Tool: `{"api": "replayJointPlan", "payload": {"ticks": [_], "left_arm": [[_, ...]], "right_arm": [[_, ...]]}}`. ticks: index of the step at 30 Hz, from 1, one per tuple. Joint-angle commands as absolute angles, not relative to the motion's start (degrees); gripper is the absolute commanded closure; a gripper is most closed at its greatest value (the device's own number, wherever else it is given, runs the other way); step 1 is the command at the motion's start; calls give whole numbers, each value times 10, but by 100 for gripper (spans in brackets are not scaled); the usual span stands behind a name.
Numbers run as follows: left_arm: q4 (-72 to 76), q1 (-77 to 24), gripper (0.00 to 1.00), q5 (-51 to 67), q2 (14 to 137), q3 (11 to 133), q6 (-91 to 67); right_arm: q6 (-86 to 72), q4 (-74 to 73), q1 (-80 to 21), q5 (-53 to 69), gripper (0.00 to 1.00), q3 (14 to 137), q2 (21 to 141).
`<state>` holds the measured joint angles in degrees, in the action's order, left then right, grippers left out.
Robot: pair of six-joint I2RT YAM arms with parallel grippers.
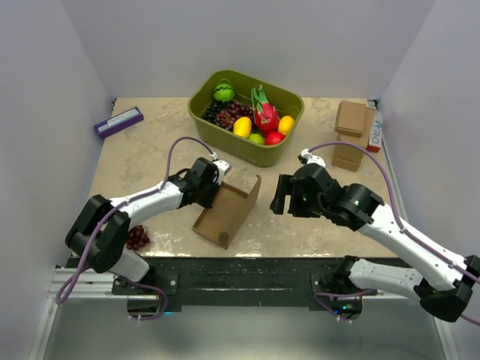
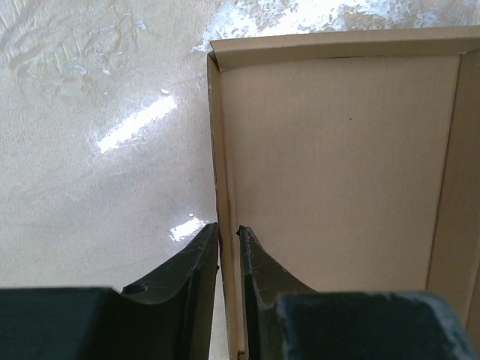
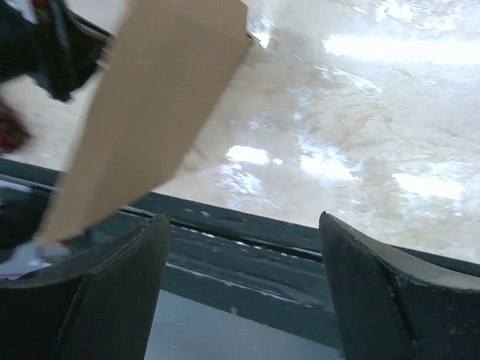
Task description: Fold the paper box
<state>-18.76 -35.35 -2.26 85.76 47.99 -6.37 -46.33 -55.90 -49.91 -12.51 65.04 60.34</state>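
Observation:
The paper box [image 1: 225, 214] is brown cardboard, half formed and open-topped, standing near the table's front edge with one tall flap raised on its right side. My left gripper [image 1: 216, 192] reaches in from the left. In the left wrist view the left gripper [image 2: 229, 227] is shut on the thin left wall of the paper box [image 2: 337, 165], one finger inside and one outside. My right gripper [image 1: 279, 196] hangs just right of the raised flap, apart from it. In the right wrist view the right gripper [image 3: 244, 217] is open and holds nothing, and the box flap [image 3: 150, 97] shows at upper left.
A green bin [image 1: 247, 152] of toy fruit stands behind the box. A stack of small cardboard boxes [image 1: 351, 135] sits at the back right. A purple packet [image 1: 118, 121] lies at the back left. Dark grapes [image 1: 137, 237] lie by the left arm's base.

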Motion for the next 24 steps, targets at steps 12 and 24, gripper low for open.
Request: {"api": "replayJointPlan", "payload": {"ticks": [12,24], "left_arm": [[-185,-339,53,33,835,504,-78],[-185,-285,20,47,772,501,-89]], "right_arm": [[-581,-355,-521,-78,8,663,670],[-592,-387,-546,-122,20,705,761]]}}
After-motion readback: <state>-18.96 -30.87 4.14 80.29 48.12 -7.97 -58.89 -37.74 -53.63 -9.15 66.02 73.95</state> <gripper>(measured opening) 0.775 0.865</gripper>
